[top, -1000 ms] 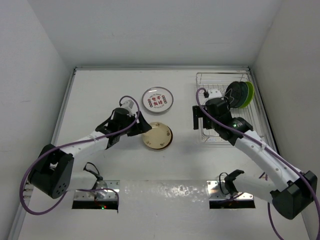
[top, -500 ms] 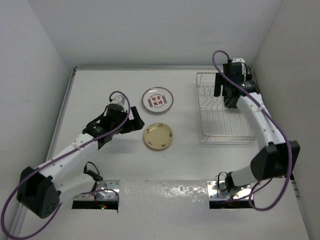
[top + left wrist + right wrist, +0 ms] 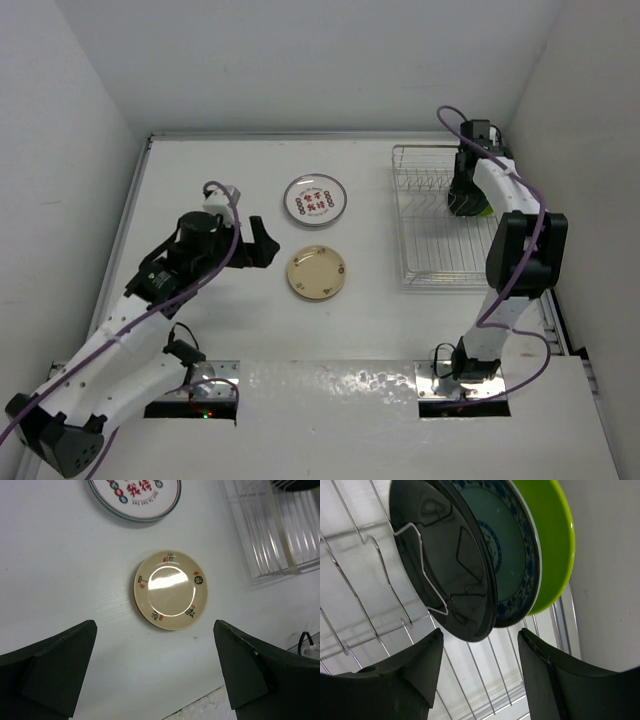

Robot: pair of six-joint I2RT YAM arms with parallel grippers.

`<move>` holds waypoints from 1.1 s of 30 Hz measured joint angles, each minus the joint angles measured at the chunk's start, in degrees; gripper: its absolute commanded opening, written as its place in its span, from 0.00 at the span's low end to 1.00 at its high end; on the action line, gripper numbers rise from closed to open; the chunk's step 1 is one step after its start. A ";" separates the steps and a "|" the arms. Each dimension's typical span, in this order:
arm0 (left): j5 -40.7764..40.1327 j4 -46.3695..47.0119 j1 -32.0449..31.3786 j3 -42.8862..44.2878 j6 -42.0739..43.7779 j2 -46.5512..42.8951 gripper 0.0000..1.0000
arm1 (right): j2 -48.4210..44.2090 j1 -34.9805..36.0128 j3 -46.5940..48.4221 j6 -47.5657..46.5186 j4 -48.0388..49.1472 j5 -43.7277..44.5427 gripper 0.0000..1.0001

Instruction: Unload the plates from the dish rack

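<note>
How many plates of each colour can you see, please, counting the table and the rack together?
white plate with red pattern: 1
tan plate: 1
black plate: 1
blue-rimmed plate: 1
lime green plate: 1
Total: 5

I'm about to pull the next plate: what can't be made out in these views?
Top view: the right arm covers the plates in the dish rack; their count is unreadable.
Right wrist view: the black plate, blue-rimmed plate and lime green plate are cut off by the top edge; anything behind the green one is hidden.
Left wrist view: the white patterned plate is cut off by the top edge.
</note>
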 measured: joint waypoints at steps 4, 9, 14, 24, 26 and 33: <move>2.49 0.22 0.00 -0.66 1.40 3.23 1.00 | -0.02 0.28 -0.07 -1.79 2.43 0.37 0.57; 3.67 0.09 0.00 -1.14 2.27 3.15 1.00 | 0.96 0.63 0.20 -4.55 4.28 0.74 0.48; 4.46 0.11 0.00 -1.14 2.40 3.04 1.00 | 5.27 0.63 2.95 -6.95 4.72 3.17 0.38; 4.83 0.13 0.00 -1.14 2.60 4.02 1.00 | 6.23 0.31 4.26 -9.16 6.82 5.57 0.08; 4.79 0.13 0.00 -1.14 2.60 4.07 1.00 | 5.73 0.44 4.26 -9.35 7.02 5.46 0.07; 4.46 0.11 0.00 -1.14 2.60 4.07 1.00 | 4.39 0.74 4.26 -8.90 6.95 6.84 0.06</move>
